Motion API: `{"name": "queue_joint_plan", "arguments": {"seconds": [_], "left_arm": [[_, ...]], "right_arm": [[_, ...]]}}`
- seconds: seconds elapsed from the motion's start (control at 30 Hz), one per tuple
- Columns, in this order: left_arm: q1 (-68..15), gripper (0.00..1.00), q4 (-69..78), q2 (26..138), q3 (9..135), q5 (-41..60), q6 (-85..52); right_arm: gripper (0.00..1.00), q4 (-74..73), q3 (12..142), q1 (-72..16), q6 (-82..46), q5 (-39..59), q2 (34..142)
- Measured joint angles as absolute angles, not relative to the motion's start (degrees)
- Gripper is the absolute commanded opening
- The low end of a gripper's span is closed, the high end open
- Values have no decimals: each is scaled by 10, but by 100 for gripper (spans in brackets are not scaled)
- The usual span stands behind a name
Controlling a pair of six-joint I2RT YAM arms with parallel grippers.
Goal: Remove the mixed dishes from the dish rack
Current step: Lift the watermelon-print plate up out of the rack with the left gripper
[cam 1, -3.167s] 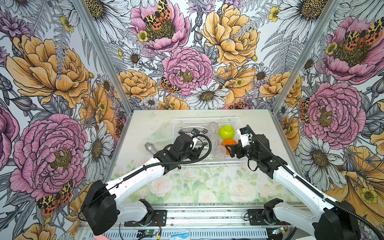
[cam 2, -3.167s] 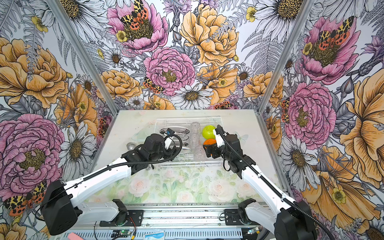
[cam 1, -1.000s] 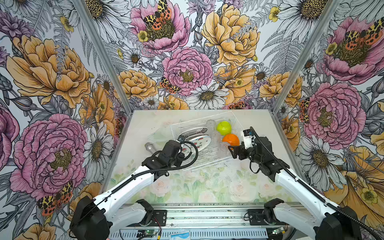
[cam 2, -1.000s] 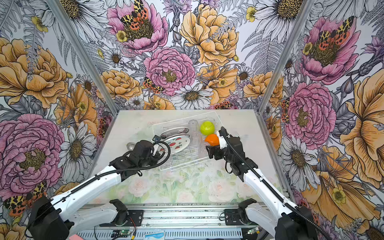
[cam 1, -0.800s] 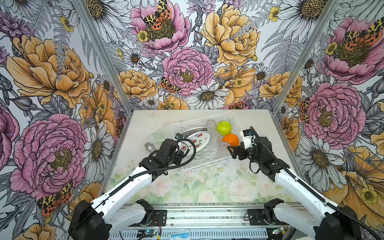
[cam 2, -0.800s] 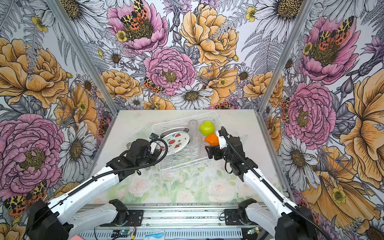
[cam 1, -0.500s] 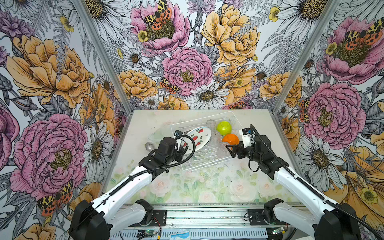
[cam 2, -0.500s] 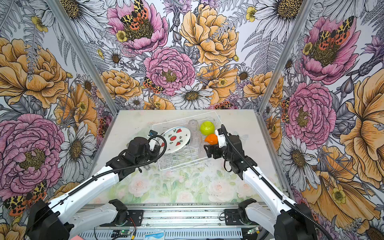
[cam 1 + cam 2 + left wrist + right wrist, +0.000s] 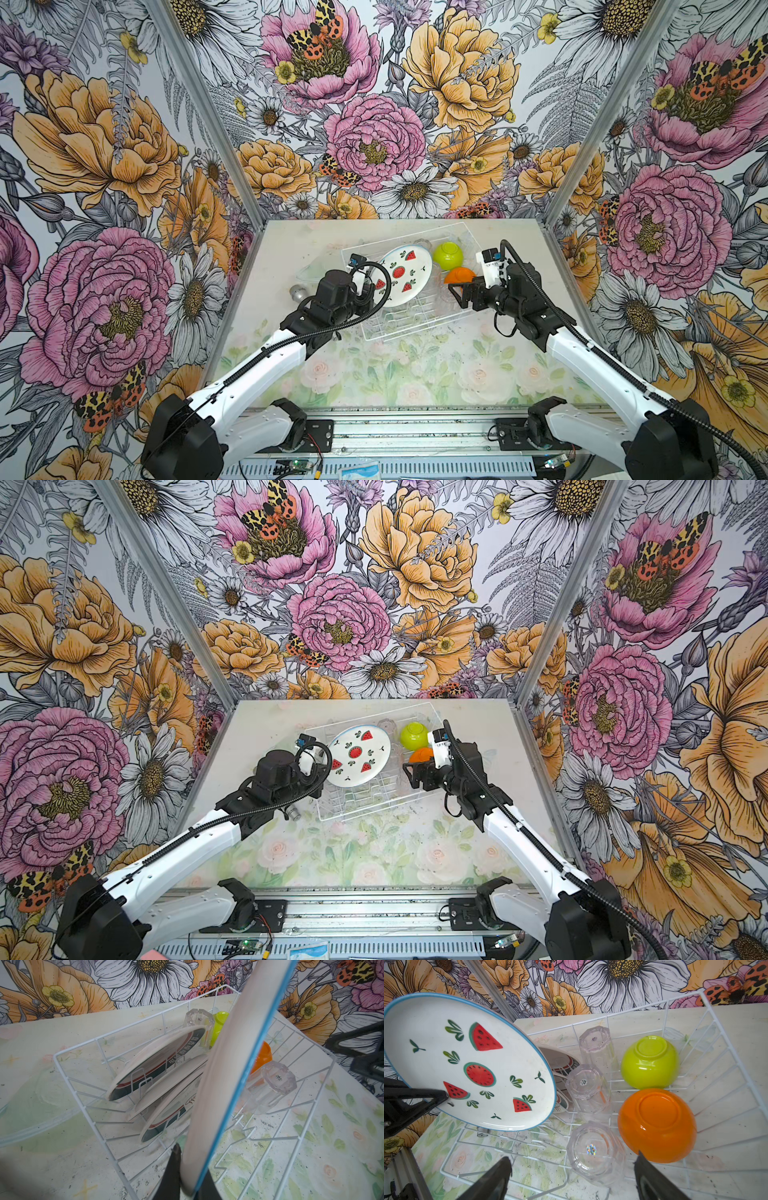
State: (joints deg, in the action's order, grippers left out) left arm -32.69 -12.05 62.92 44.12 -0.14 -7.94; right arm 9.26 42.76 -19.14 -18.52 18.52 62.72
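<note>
Left fingers (image 9: 425, 1095) pinch the rim of the round white watermelon-patterned plate (image 9: 401, 274), tilted above the white wire dish rack (image 9: 409, 322) near the desk (image 9: 286, 253) far edge; right fingers (image 9: 496, 1178) gape open over a clear plastic tumbler (image 9: 593, 1151).

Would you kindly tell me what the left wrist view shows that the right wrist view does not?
Only the left wrist view: the watermelon plate edge-on and the dark-rimmed plates plainly leaning in their slots. Only the right wrist view: that plate's painted face, all three tumblers where the left wrist view shows two, and the right gripper open. Both: the dish rack, the lime-green bowl and the orange bowl.
</note>
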Motion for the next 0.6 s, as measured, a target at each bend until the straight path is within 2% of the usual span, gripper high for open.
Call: {"name": "queue_joint_plan", "arguments": {"seconds": [0.33,0.6], "left_arm": [[-313,0,-62,660,441,48,-118],[-272,0,16,684,441,98,-172]], "right_arm": [[93,79,437,-191,-202,190,654],[93,63,465,-191,-216,194,688]]}}
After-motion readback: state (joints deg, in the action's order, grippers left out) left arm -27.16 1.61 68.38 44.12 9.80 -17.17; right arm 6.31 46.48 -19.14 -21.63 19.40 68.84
